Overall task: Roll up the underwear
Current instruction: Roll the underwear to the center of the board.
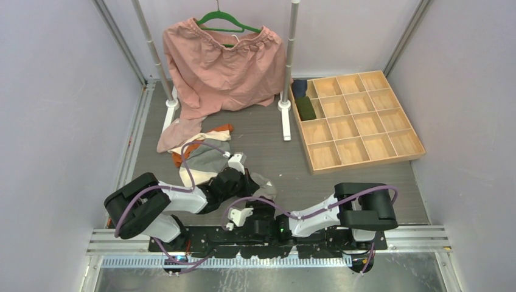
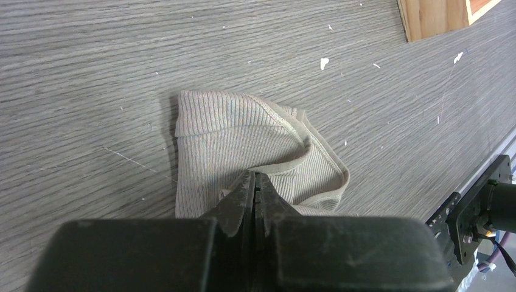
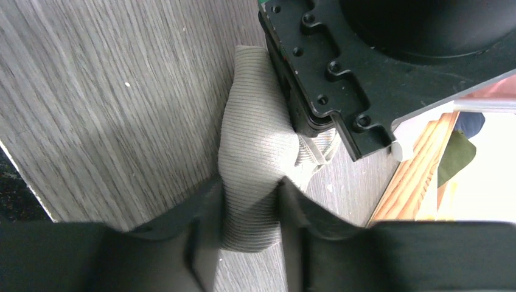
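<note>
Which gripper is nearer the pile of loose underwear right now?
Left. The left gripper, pinching the ribbed beige underwear, sits just right of the underwear pile. The right gripper, with that same piece between its fingers, is nearer the front edge of the table, farther away.

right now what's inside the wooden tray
A navy roll and a dark green roll sit in two left-column compartments of the wooden tray; the others show bare wood. Anything beneath the rolls is hidden.
</note>
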